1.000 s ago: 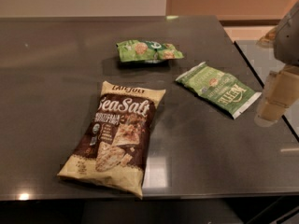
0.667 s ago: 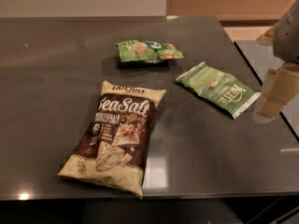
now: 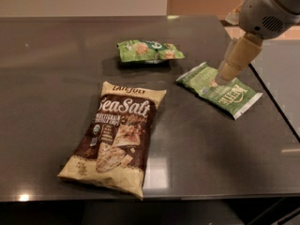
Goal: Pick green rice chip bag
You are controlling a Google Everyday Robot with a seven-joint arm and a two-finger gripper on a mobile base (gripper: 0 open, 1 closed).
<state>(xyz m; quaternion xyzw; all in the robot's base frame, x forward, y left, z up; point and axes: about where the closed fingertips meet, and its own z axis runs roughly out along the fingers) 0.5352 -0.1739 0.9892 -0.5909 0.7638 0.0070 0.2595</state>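
Seen from the one camera, the gripper point(image 3: 225, 74) has swung in from the table's point(image 3: 47, 78) right edge and now hangs over the Kettle bag point(image 3: 234, 96). It is open. The green rice chip bag point(image 3: 149, 50) lies unmoved, well left of it.

Flat-lying green rice chip bag point(image 3: 149, 50), far centre; hand point(image 3: 220, 78) well right.

Brown bag point(image 3: 117, 139) reads "Sea Salt"; green bag point(image 3: 225, 90) by jaws, perhaps "Kettle".
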